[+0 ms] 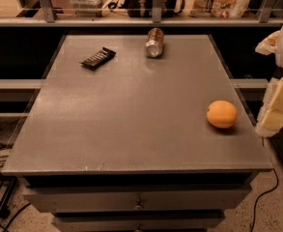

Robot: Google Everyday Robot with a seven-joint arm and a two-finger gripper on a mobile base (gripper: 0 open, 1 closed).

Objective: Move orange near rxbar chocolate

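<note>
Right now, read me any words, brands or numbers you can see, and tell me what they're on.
Nothing legible.
rxbar chocolate: pale lettering, too blurred to read.
can: label unreadable.
bag on the back shelf: print too blurred.
orange, and gripper at the right table edge: no text.

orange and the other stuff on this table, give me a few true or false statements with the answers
1. The orange lies near the right edge of the table. True.
2. The rxbar chocolate touches the orange. False: it lies well apart from it, at the far left of the table.
3. The can stands upright. False: it lies on its side near the far edge.
4. The gripper is off the table's right side, apart from the orange. True.
</note>
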